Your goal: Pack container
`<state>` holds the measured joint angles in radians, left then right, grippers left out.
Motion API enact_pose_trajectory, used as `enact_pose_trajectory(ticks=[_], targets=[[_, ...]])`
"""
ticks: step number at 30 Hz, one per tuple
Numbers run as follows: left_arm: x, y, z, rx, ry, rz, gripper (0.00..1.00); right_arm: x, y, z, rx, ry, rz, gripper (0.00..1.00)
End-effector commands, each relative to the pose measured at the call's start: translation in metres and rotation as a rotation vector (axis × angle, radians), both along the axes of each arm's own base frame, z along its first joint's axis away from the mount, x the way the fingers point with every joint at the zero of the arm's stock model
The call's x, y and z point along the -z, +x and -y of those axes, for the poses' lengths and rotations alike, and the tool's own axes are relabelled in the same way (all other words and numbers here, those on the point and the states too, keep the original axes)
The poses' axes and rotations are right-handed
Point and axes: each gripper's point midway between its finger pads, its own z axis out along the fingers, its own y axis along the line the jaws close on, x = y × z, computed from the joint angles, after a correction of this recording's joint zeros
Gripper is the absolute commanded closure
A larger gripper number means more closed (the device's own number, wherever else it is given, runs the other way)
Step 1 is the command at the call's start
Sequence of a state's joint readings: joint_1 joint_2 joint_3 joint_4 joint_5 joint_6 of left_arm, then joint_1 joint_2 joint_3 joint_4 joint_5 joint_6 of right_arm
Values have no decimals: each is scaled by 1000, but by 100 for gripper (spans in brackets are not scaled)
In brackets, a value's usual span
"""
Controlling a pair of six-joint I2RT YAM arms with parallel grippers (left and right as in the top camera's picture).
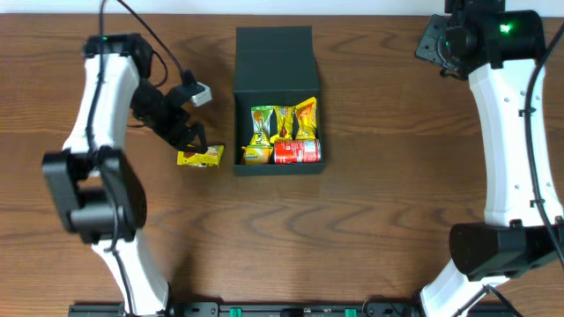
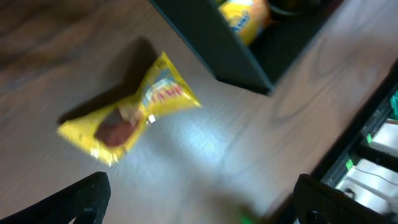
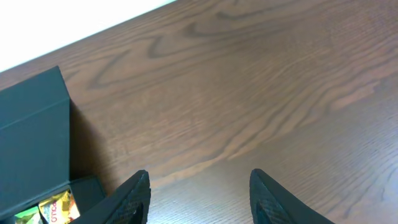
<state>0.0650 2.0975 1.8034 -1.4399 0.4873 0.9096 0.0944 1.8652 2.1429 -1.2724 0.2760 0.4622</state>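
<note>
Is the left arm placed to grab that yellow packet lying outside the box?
Probably yes. The left gripper is open just by the yellow packet, which lies flat on the table beside the container, with nothing covering it.

The container [image 1: 274,48] is seen in matte black, set on a table [image 1: 379,211] of dark brown wood marked with wavy, lighter grain. Inside it, packets [image 1: 263,123] printed in yellow and green are shown next to a red can [image 1: 296,151]. The loose packet [image 2: 134,109] is coloured bright yellow, with a reddish-brown patch and some red print, blurred.
</note>
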Motion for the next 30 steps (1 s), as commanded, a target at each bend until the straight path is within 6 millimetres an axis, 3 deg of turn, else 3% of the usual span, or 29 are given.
enact_pose_trajectory(ticks=[1,4,10,13,16,18,21,26,30], targets=[[25,8,0,-61,16,-48,5,1,-1,2,-2,-8,-8,48],[50,31,-25,-139,205,-4,4,1,-1,2,-2,-7,-6,48],[59,58,-34,-90,344,129,5,1,-1,2,-2,-8,-8,48],[58,56,-30,-54,339,132,5,1,-1,2,-2,-7,-8,48],[57,41,-28,-64,341,66,2,1,-1,2,-2,-7,-9,48],[56,35,-29,-129,355,19,0,1,-1,2,-1,-8,-6,48],[53,34,-28,-253,372,-13,9,1,-1,2,-1,-7,-6,48],[34,40,-18,-271,309,34,5,0,0,2,-1,-7,0,47],[31,23,-13,-360,319,-71,5,1,0,1,-2,-7,-4,48]])
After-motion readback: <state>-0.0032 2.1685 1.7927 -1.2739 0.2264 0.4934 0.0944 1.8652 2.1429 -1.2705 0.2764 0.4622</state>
